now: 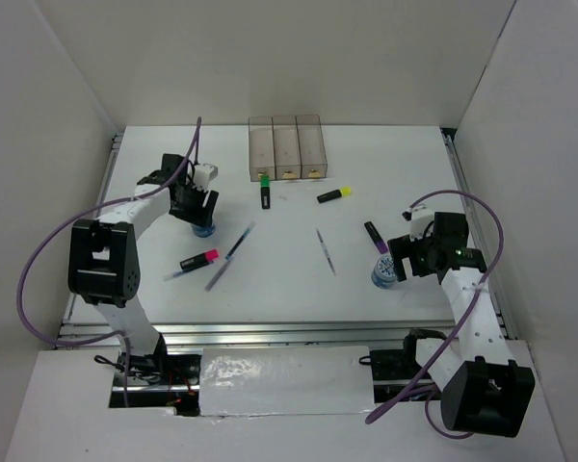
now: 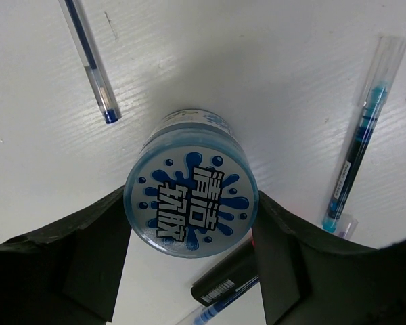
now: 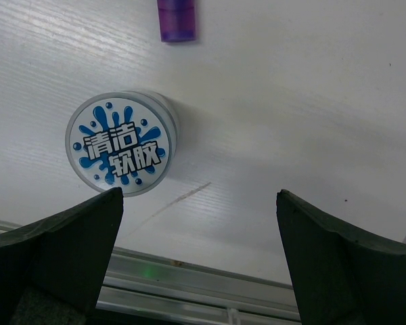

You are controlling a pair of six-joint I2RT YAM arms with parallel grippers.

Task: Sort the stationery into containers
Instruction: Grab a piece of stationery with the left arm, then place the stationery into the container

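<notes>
Left hand [image 2: 189, 227] is lowered over the left jar of cleaning gel [image 2: 189, 203], which stands on the tabletop [image 1: 414, 173] at the left side. Its fingers [image 2: 98, 257] are spread and flank the jar, right at both of its sides. They already pinch it. A black highlighter body [image 2: 223, 281] lies just beside this jar, with one blue-grey pen [image 2: 88, 57] and another pen [image 2: 362, 135] nearby. Right hand [image 3: 199, 210] is spread wide and holds nothing. The right jar of cleaning gel stands on the tabletop ahead of one finger [image 3: 68, 237], outside the gap, with a purple cap [image 3: 176, 19] beyond it. The containers [image 1: 285, 147] sit in a row at the far edge. The green-capped highlighter [image 1: 265, 192] lies just in front of them, the yellow-capped highlighter [image 1: 334, 195] to its right, and the pink-capped highlighter [image 1: 199, 258] near the left jar. A further pen [image 1: 325, 250] lies mid-tabletop.
</notes>
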